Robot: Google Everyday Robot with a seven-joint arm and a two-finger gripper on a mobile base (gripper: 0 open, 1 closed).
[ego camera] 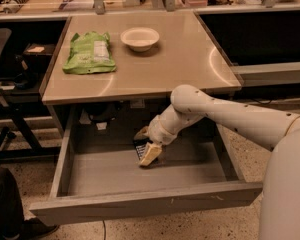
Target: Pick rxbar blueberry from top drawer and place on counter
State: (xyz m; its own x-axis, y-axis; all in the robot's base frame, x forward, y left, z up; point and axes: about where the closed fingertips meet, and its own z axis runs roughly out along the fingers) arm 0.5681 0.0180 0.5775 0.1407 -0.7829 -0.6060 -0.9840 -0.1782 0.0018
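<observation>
The gripper (150,155) reaches down into the open top drawer (140,204), its tip low over the grey floor near the middle, right at the rxbar blueberry (139,147), whose dark wrapper shows just left of it; whether it has hold of the bar I cannot tell. On the counter (180,59) above lie a green crinkly bag (89,53) and a white bowl (139,38), near each other

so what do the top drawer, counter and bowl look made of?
Top drawer: likely grey-painted wood or board, matte; thin flat walls. Counter: probably tan laminate, glossy; light streaks reflect off it. Bowl: pale, matte, paper or plastic, can't tell. The gripper is down in the drawer at the rxbar blueberry.
</observation>
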